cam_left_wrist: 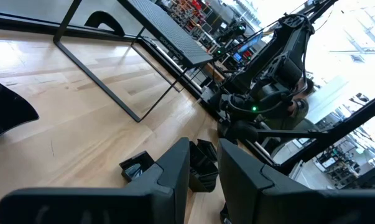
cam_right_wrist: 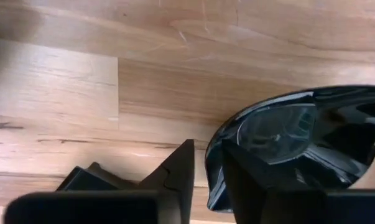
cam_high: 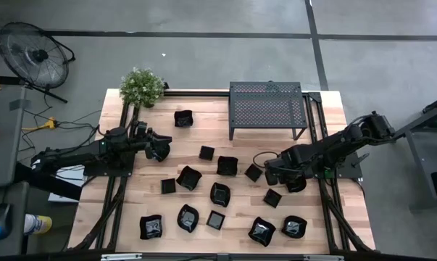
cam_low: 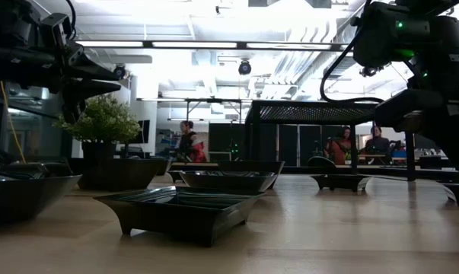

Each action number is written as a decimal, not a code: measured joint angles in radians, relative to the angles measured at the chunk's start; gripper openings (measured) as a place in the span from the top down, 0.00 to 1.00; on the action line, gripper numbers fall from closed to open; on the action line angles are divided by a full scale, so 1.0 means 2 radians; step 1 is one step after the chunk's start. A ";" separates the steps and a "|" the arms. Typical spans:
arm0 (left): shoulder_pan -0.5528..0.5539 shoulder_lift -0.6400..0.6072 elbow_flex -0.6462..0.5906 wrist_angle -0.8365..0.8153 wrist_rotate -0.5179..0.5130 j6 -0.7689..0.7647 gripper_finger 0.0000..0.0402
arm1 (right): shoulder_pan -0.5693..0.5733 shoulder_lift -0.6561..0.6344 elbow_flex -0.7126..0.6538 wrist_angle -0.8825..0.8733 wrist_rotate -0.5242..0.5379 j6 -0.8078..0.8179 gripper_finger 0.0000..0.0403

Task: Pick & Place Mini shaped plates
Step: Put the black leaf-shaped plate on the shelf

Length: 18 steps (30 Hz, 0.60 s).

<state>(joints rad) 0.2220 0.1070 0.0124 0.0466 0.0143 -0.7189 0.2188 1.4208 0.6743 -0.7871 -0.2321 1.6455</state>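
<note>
Two pincers over worktop (cam_high: 327, 116): right pincer (cam_high: 271, 176) straddling glossy plate (cam_right_wrist: 299, 140) rim near right edge, jaws slightly parted; left pincer (cam_high: 162, 148) near left edge, narrowly parted, empty.

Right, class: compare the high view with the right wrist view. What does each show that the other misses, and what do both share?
Only the high view: the rack, potted plant, left pincer and most mini plates scattered across the table. Only the right wrist view: the glossy plate's rim between the right pincer's fingers, close up. Both share the wooden table and the right pincer.
</note>
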 joint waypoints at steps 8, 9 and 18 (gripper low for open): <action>0.000 0.000 0.000 0.000 0.000 0.000 0.80 | 0.000 0.000 0.000 -0.016 0.006 0.010 0.68; 0.000 0.000 0.000 0.000 0.000 0.000 0.80 | 0.000 0.000 0.000 -0.016 0.008 0.010 0.67; 0.000 0.000 0.000 0.000 0.000 0.000 0.80 | 0.001 0.019 -0.001 -0.007 0.006 -0.008 0.67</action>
<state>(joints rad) 0.2218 0.1072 0.0124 0.0467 0.0144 -0.7190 0.2211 1.4580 0.6727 -0.8018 -0.2198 1.6293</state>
